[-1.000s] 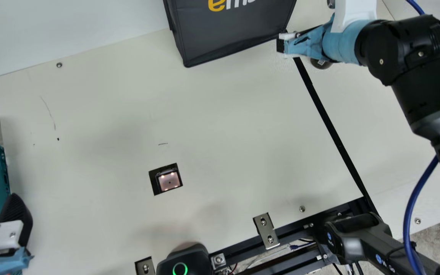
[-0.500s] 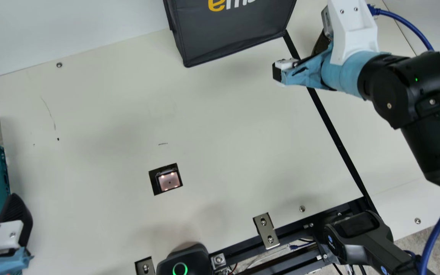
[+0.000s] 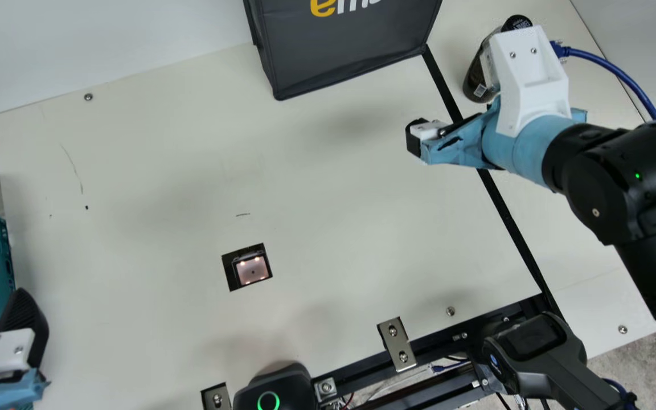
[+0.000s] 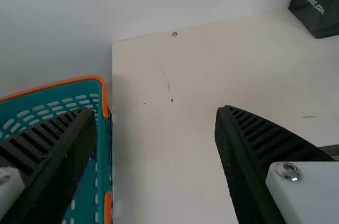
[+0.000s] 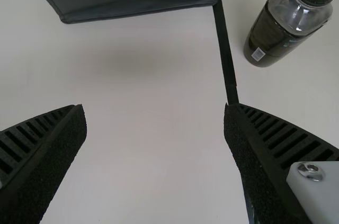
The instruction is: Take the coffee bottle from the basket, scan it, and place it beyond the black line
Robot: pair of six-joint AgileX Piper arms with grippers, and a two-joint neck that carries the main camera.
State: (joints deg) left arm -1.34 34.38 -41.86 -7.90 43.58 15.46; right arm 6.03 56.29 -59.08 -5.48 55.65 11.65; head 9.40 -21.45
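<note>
Easing away toward the near side, the right gripper (image 3: 416, 138) in the main view has uncovered more of the coffee bottle (image 3: 478, 81), which stands beyond the black line (image 3: 507, 219), on its right. In the left wrist view, the left gripper (image 4: 156, 110) is spread wide by the basket (image 4: 104, 99). In the right wrist view, the right gripper is open and empty, apart from the bottle; placing looks done, leaving only withdrawal.
</note>
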